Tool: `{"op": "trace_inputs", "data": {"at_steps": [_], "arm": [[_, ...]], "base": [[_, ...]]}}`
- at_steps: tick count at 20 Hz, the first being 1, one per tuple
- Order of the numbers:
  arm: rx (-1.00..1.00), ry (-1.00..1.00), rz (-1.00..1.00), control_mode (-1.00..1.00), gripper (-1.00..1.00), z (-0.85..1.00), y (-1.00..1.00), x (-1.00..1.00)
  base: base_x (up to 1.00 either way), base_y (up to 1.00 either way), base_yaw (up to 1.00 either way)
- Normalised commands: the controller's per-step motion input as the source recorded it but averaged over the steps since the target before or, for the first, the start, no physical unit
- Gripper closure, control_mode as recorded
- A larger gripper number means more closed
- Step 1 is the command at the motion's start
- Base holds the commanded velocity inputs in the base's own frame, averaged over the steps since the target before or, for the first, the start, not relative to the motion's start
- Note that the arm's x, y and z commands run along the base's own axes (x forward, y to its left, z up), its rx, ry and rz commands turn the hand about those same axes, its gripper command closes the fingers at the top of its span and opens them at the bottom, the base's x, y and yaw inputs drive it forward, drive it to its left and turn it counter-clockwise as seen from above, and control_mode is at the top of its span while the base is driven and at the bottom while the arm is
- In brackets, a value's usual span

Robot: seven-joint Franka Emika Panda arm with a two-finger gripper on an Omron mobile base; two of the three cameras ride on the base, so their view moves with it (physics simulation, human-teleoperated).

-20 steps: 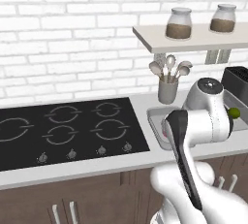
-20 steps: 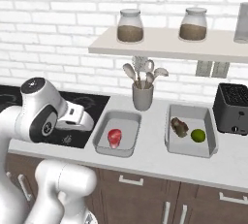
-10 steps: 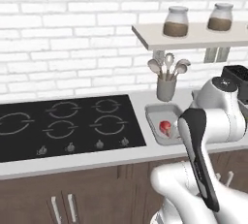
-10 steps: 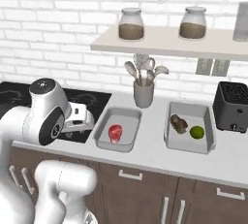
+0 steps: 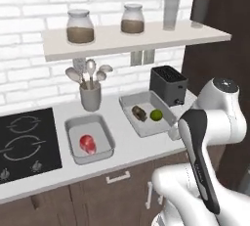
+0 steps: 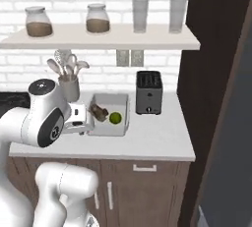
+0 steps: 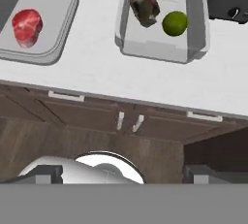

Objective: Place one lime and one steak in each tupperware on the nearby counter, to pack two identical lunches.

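Tupperware (image 5: 168, 118) beside the toaster (image 5: 167, 84) holds a brown steak (image 5: 139, 112) and a lime (image 5: 156, 115), one lunch apparently packed; its twin (image 5: 103, 133), farther from the toaster, holds only a red steak (image 5: 88, 143). Gripper (image 7: 124, 173) hangs empty before the counter (image 7: 106, 72), tips apart. Hand view shows cabinet handles (image 7: 129, 122) below the toaster-side tray; right base view hides the red steak.

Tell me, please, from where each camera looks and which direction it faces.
Left base view: behind the arm's left, facing the counter; the white arm rises lower right.
Right base view: behind its right, facing the toaster; the arm rises lower left.
Hand view: on the hand, looking down at both trays; the open pincer's dark tips rise at the bottom.
All three share the tupperware holding the lime.
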Motion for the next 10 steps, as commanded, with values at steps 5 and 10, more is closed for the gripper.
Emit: {"op": "trace_inputs", "data": {"at_steps": [5, 10], "arm": [[0.00, 0.00, 0.00, 1.00, -1.00, 0.00, 0.00, 0.00], [0.00, 0.00, 0.00, 1.00, -1.00, 0.00, 0.00, 0.00]], "base": [[-0.12, -1.00, -0.37], [-0.90, -0.82, -0.34]]}}
